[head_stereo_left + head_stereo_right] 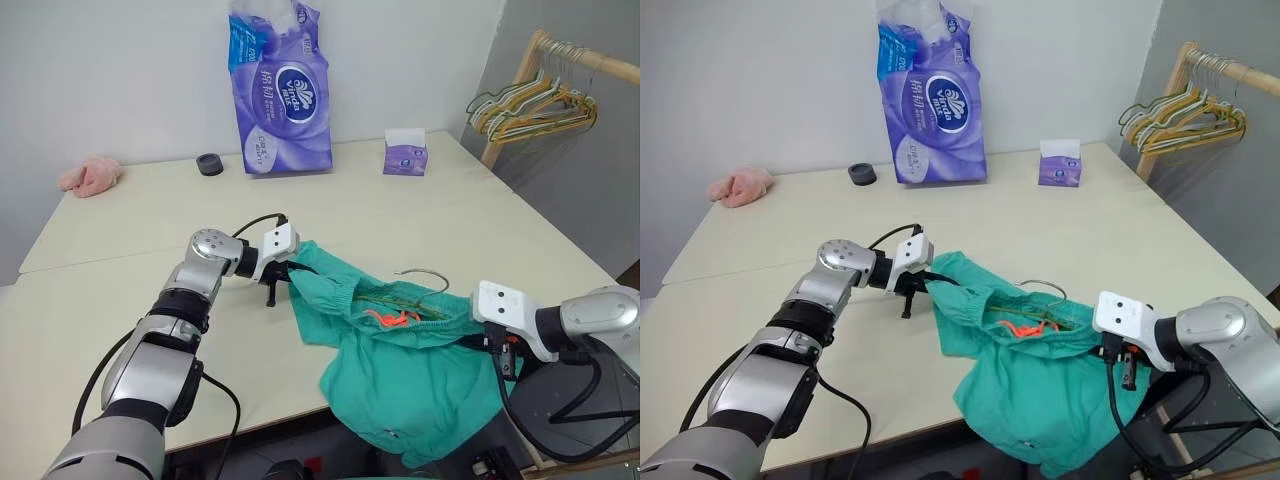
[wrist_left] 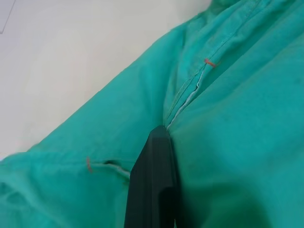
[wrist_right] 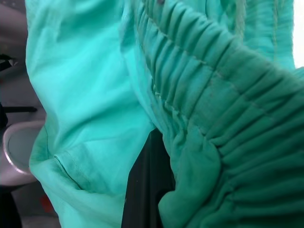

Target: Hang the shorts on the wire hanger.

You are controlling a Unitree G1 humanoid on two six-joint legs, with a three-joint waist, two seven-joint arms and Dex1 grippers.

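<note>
The soft teal-green fabric shorts (image 1: 410,385) draped off the cream table (image 1: 120,300) edge at six o'clock. The right gripper (image 1: 492,345) pinched their waistband, the left gripper (image 1: 290,270) their nine-o'clock edge. The thin olive-green wire hanger (image 1: 425,275) lay inside.

Most of the wire hanger (image 1: 424,276) lies buried inside the shorts (image 1: 420,380); I see just its hook and a thin stretch by the orange drawstring (image 1: 392,318). My left gripper (image 1: 285,272) has its fingertips swallowed in the shorts' fabric, and my right gripper (image 1: 497,352) is hidden the same way at the waistband. The shorts' lower hem droops past the table (image 1: 120,300) edge, where its end is in view.
</note>
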